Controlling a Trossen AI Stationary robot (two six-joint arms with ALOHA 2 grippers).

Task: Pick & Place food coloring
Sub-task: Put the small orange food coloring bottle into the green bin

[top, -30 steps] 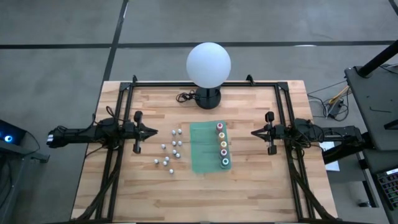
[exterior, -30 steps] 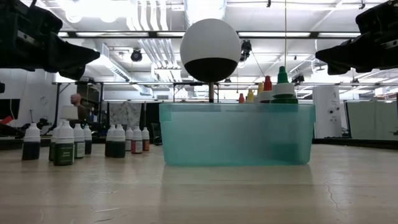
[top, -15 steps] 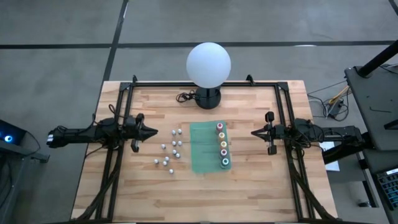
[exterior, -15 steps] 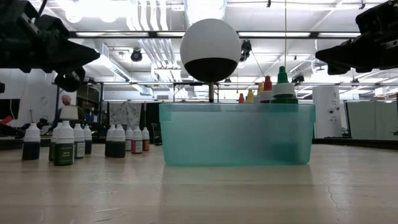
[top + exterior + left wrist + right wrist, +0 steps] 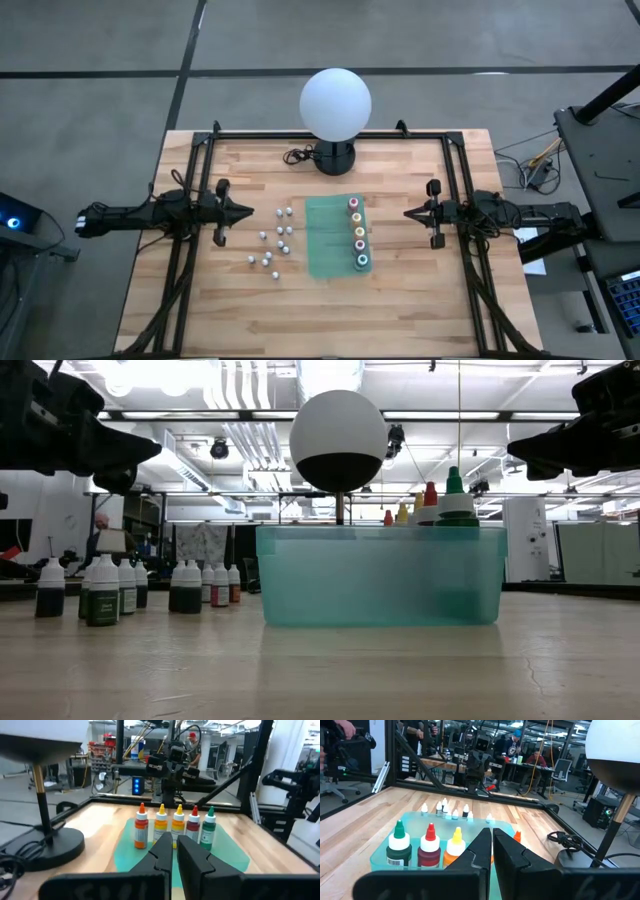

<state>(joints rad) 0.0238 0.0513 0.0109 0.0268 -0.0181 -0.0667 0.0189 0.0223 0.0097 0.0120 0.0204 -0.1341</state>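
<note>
Left arm: dark, jointed, stretched level from the table's left edge toward the centre. Its dark two-finger left gripper (image 5: 246, 211) hangs above the wood, fingers pressed together, nothing between them; seen close in its wrist view (image 5: 172, 854).

Right arm: dark, jointed, stretched level from the right edge, mirroring the other. Its dark two-finger right gripper (image 5: 407, 212) is likewise raised, fingers closed and empty (image 5: 491, 851).
</note>
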